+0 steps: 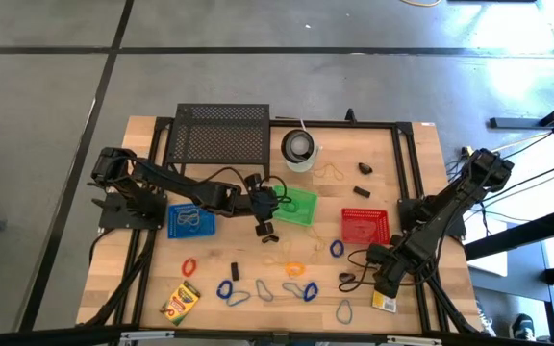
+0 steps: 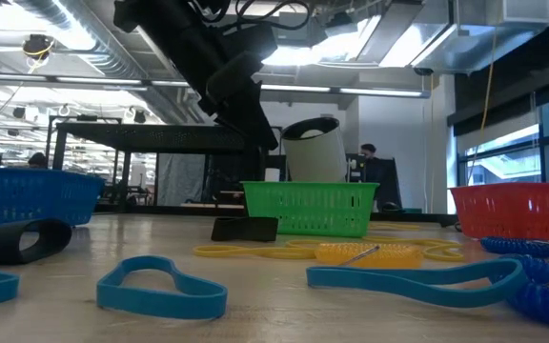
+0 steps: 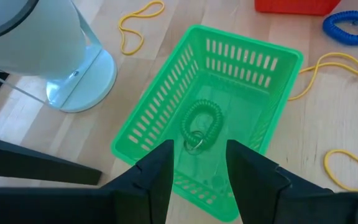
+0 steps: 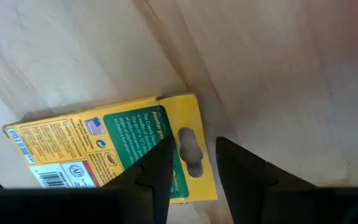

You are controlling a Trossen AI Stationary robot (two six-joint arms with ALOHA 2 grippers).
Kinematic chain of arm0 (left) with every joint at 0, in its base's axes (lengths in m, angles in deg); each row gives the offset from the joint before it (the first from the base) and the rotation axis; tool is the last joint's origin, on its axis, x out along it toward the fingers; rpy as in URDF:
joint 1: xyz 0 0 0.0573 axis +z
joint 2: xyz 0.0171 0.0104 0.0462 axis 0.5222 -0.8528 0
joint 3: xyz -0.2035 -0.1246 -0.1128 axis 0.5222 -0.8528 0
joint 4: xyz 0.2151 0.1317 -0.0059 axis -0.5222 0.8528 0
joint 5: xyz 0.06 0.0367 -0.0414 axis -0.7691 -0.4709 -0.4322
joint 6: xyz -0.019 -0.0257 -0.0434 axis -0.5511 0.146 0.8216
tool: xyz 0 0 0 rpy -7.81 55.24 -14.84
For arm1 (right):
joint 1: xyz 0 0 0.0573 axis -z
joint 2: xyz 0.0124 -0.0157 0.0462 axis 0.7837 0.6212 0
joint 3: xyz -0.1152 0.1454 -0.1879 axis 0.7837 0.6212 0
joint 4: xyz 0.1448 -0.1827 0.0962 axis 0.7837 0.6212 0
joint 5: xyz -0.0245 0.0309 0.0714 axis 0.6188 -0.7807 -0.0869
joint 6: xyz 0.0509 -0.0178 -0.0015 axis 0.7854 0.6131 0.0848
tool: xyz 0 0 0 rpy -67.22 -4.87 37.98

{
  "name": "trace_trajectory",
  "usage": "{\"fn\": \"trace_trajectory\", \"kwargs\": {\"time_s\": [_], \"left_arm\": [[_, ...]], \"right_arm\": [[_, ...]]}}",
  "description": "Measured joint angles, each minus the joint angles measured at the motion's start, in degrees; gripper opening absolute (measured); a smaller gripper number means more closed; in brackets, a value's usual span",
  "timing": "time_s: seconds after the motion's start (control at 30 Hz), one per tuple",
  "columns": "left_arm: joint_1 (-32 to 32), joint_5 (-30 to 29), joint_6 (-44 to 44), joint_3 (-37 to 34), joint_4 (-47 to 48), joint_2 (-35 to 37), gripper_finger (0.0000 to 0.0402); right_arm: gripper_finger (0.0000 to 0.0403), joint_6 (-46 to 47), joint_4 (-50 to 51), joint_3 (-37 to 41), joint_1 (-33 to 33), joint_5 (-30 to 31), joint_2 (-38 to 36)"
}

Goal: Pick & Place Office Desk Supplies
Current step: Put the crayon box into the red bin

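Note:
My left gripper (image 3: 197,158) is open and empty above the green basket (image 3: 229,81), near its left end in the high view (image 1: 277,204). A green coil (image 3: 201,124) lies on the basket's floor. My right gripper (image 4: 191,162) is open at the table's near right (image 1: 385,286). Its fingers stand over the hang-tab end (image 4: 188,146) of a yellow-green crayon box (image 4: 104,155), which lies flat on the table. A second crayon box (image 1: 180,303) lies at the near left. Blue (image 1: 229,289), orange (image 1: 294,269) and red (image 1: 189,265) loops lie along the near half.
A blue basket (image 1: 190,221) and a red basket (image 1: 365,226) flank the green one. A white cup-like container (image 1: 299,149) and a black mesh rack (image 1: 219,135) stand at the far edge. Yellow loops (image 1: 330,173) and black clips (image 1: 362,190) lie scattered between.

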Motion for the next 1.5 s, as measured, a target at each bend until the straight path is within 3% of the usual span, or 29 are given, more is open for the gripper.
{"fn": "trace_trajectory", "kwargs": {"time_s": [0.43, 0.8, 1.07, 1.4, 1.5], "left_arm": [[0.0, 0.0, 0.0, 0.0, 0.0, 0.0, 0.0141], [0.0, 0.0, 0.0, 0.0, 0.0, 0.0, 0.0141], [0.0, 0.0, 0.0, 0.0, 0.0, 0.0, 0.0141], [0.0, 0.0, 0.0, 0.0, 0.0, 0.0, 0.0141], [0.0, 0.0, 0.0, 0.0, 0.0, 0.0, 0.0141]], "right_arm": [[0.0019, -2.2, 0.1, 0.2, 0.0, -0.8, 0.2], [0.0048, -0.2, 2.5, 0.2, 0.0, -1.3, 0.2], [0.0006, -2.6, 2.1, 0.2, 0.0, -1.3, 0.2], [0.0003, -3.1, 2.3, -0.5, -0.1, -1.1, -2.5], [0.0003, -3.8, 3.0, -2.4, -0.6, 2.8, -4.3]]}}
